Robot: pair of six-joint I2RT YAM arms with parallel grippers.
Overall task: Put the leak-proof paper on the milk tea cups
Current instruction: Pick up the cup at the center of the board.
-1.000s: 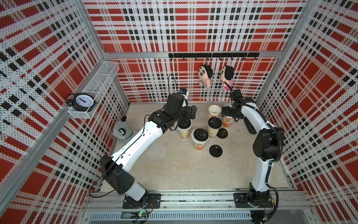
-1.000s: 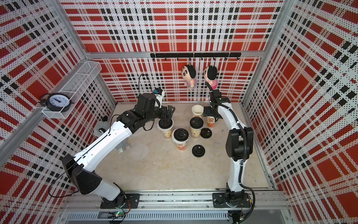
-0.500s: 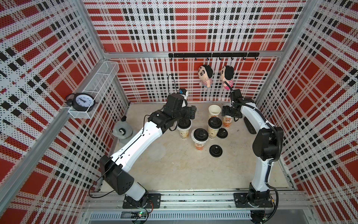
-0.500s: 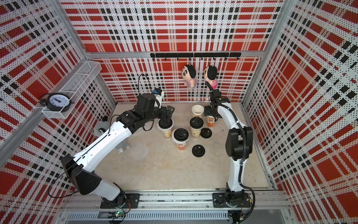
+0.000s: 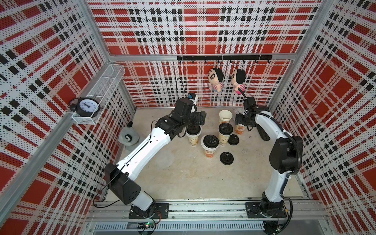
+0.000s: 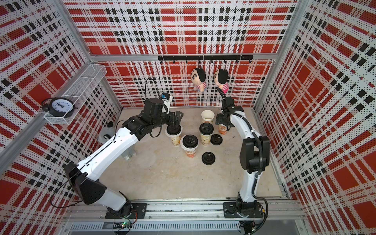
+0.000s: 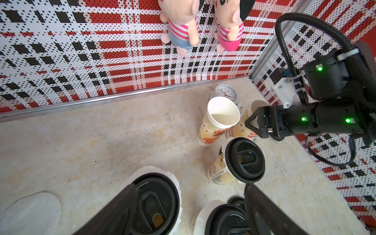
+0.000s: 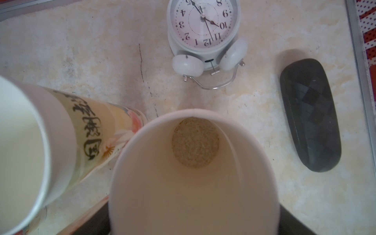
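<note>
right tool [image 7: 252, 122] barely moved, straddles bare cup [image 8: 193, 173], grip unclear; left tool [image 7: 189, 187] spread above lidded cup [image 7: 156, 201]; spare paper [image 7: 30, 211] unplaced.

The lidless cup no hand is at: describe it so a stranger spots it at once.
Below the two dolls hanging on the back wall stands a cluster of cups. The lidless cup is nearest that wall: open-mouthed where three neighbours wear black lids, and standing free where the other open cup sits under the right hand.
</note>
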